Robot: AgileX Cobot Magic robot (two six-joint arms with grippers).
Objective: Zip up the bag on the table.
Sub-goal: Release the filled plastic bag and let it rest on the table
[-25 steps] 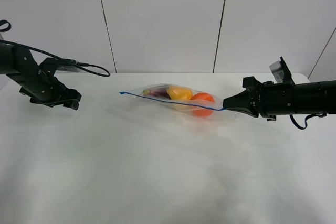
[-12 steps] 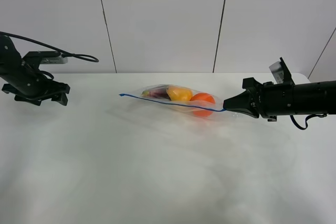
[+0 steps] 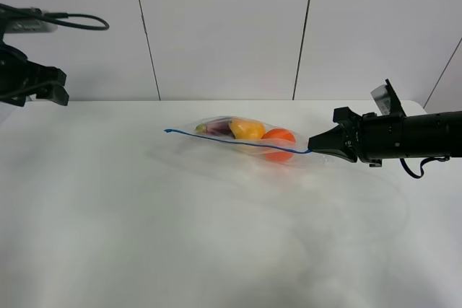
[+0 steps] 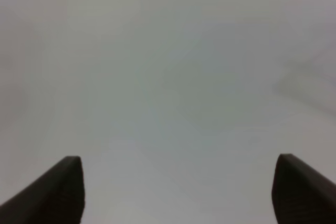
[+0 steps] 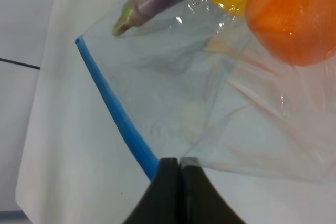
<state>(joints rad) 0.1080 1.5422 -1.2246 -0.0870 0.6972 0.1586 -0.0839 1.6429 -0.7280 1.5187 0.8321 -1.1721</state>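
The right arm stretches level from the right, the right end effector clamped on the right end of the bag, which lies mid-desk. The left end effector hangs raised at far left, jaws apart, empty.

Fig.: bag lies on table, centre-rear, long axis L–R. Inside bag, L to R: eggplant, fruit, citrus, each touching the next. Zip strip runs along bag's near edge, in front of the contents. R gripper sits to R of bag, tips touching strip's R end. L gripper is at far L of ext. view, well apart from bag. Wall stands behind table.
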